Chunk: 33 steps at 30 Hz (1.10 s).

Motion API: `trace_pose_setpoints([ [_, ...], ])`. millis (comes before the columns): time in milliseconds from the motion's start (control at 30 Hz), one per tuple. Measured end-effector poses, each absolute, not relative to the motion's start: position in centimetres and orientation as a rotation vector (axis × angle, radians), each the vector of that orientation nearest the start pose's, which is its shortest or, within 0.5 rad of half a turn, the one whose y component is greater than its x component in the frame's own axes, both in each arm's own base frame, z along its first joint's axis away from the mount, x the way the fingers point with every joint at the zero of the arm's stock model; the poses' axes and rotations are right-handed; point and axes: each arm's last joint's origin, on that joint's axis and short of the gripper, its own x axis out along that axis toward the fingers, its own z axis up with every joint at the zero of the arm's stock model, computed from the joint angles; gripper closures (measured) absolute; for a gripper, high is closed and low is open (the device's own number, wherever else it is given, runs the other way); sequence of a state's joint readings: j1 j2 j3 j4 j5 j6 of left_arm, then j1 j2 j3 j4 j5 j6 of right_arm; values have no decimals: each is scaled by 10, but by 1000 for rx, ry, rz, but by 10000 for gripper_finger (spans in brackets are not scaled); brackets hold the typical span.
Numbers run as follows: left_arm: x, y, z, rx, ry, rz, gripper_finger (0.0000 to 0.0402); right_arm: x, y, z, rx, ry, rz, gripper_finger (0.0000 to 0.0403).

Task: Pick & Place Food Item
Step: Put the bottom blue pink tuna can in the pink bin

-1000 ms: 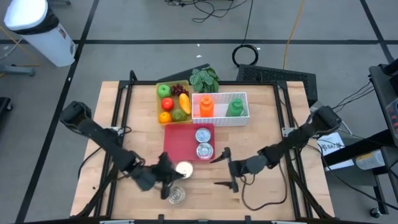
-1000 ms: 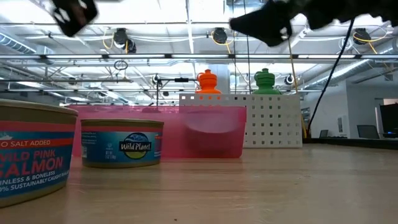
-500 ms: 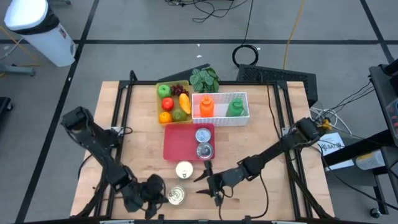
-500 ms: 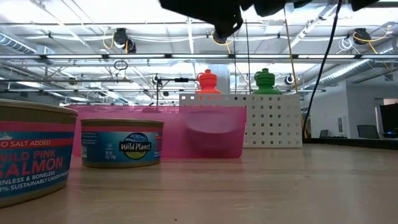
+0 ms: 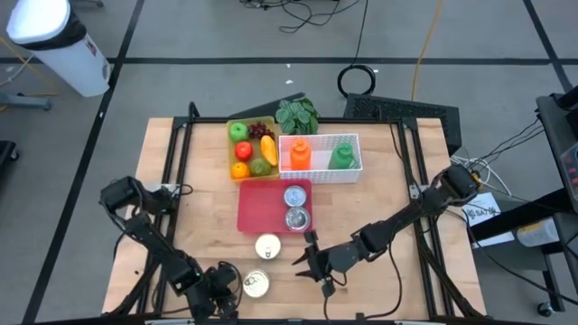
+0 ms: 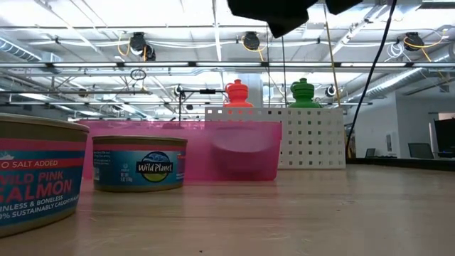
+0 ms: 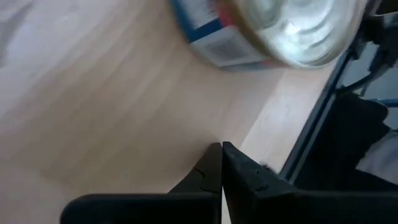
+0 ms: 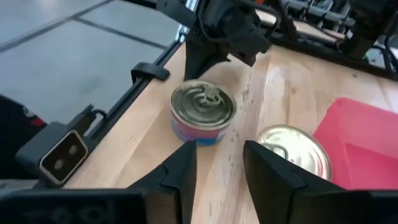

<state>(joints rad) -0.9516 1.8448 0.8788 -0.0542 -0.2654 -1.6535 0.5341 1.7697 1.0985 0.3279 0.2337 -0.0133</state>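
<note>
Right hand (image 5: 312,262) pulled back slightly toward desk (image 5: 388,190) centre since half-second ago, fingers partly open, empty. Left hand (image 5: 219,282) pinched closed, empty, beside salmon can (image 5: 256,284) at near edge. I judge no grasp begun.

Bright, even overhead light; ceiling lamps (image 6: 139,43) glare; left wrist view blurred, can (image 7: 292,31) perhaps overexposed.

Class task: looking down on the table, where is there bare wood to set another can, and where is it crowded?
Free: the wooden table left of the pink tray, and the wood right of it below the white perforated basket. Crowded: the near edge, around two loose tins and both grippers.
</note>
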Motion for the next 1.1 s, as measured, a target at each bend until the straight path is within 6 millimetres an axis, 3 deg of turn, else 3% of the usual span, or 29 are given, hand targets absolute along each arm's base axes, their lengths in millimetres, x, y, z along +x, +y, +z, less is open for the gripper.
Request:
trace_pose_setpoints([
  [133, 220, -254, 108, -834, 945, 176, 390, 335, 193, 229, -154, 345, 306, 294],
  [300, 285, -215, 124, -637, 598, 67, 397, 326, 191, 234, -178, 396, 305, 310],
  [400, 306, -199, 138, -587, 523, -57, 391, 316, 187, 239, -185, 463, 255, 325],
  [567, 309, -194, 135, -463, 555, -127, 393, 281, 177, 247, -183, 675, 146, 353],
  [733, 306, -192, 130, -482, 614, -89, 387, 232, 156, 245, -116, 850, -137, 380],
  [933, 304, -194, 142, -515, 582, -113, 381, 183, 120, 210, 164, 1181, -385, 399],
  [1100, 303, -192, 173, -422, 451, -183, 394, 163, 107, 174, 299, 1372, -469, 402],
])
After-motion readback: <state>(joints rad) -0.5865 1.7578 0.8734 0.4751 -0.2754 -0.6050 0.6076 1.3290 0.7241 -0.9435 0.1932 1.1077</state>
